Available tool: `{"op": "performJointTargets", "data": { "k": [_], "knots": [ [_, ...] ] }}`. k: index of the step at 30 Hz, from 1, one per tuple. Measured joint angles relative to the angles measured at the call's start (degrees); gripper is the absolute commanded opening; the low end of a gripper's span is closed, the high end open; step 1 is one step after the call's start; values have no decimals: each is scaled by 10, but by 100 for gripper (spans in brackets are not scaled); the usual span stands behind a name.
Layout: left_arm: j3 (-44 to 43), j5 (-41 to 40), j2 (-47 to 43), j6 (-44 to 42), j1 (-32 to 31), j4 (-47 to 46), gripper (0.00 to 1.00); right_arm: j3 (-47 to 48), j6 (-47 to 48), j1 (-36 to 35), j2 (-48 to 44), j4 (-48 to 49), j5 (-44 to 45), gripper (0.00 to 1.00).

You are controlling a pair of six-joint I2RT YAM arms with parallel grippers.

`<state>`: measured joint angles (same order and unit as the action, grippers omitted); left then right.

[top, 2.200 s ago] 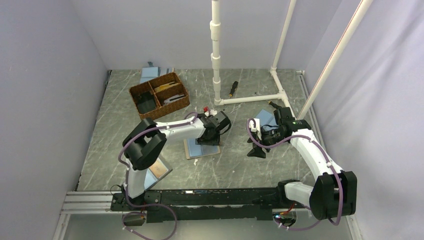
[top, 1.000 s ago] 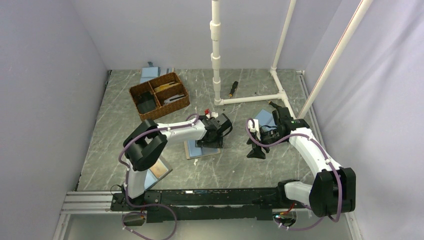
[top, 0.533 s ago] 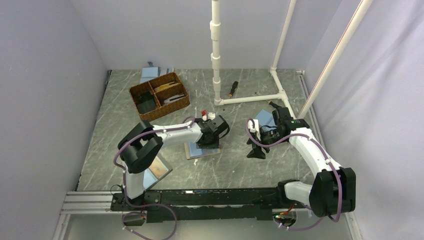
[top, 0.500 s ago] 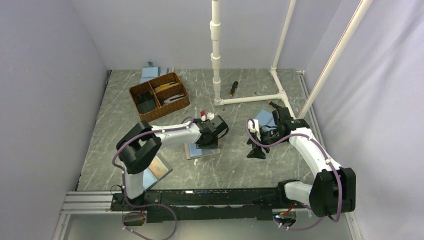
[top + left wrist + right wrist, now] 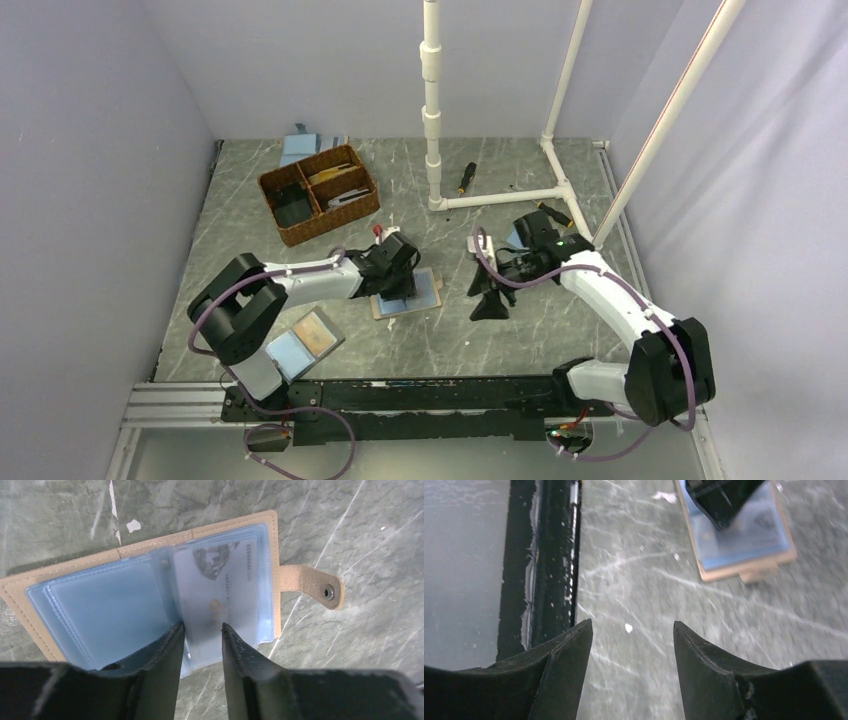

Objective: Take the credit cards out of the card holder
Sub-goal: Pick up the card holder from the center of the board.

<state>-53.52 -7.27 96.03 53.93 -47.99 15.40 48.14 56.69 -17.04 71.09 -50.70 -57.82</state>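
Left gripper [image 5: 202,629] jaws narrowly apart, 2 tips at near edge of card holder [image 5: 100,605], over its sleeved credit card [image 5: 225,580]; right gripper [image 5: 633,627] jaws apart, right of card holder.

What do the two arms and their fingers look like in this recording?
The left arm and right arm both have white links joined by bulky black joints, with purple cables looped alongside. The fingers are matte black, broad at the root and tapering to blunt tips. No markings are legible.
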Motion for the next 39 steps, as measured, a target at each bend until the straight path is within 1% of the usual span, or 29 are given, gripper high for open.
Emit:
{"op": "performJointTargets", "data": {
  "k": [3, 4, 6, 7, 8, 11, 14, 17, 23, 29, 34, 37, 39],
  "knots": [
    [25, 17, -13, 3, 9, -28, 29, 0, -102, -65, 3, 78, 11, 52],
    [33, 23, -17, 4, 10, -38, 28, 0, -139, -85, 6, 108, 16, 47],
    [50, 32, -25, 6, 11, -57, 26, 2, -216, -108, 27, 166, 23, 35],
    [57, 35, -29, 8, 11, -63, 26, 5, -243, -112, 44, 184, 24, 32],
    [67, 38, -35, 9, 11, -72, 25, 12, -277, -115, 68, 204, 25, 31],
    [90, 44, -50, 12, 11, -90, 22, 37, -367, -116, 145, 247, 33, 31],
    [110, 44, -62, 15, 11, -108, 18, 44, -448, -116, 203, 287, 43, 33],
    [122, 44, -66, 19, 12, -123, 12, 44, -513, -116, 224, 310, 63, 35],
    [134, 51, -64, 27, 14, -150, 3, 44, -614, -117, 237, 360, 114, 39],
    [138, 63, -52, 33, 15, -187, 1, 44, -659, -117, 275, 375, 146, 43],
    [147, 64, -52, 41, 15, -206, 2, 44, -671, -117, 295, 375, 176, 46],
    [150, 67, -52, 43, 15, -212, 3, 44, -677, -117, 296, 375, 190, 47],
    [152, 70, -52, 42, 15, -216, 7, 44, -679, -117, 297, 375, 190, 46]
  ]
}}
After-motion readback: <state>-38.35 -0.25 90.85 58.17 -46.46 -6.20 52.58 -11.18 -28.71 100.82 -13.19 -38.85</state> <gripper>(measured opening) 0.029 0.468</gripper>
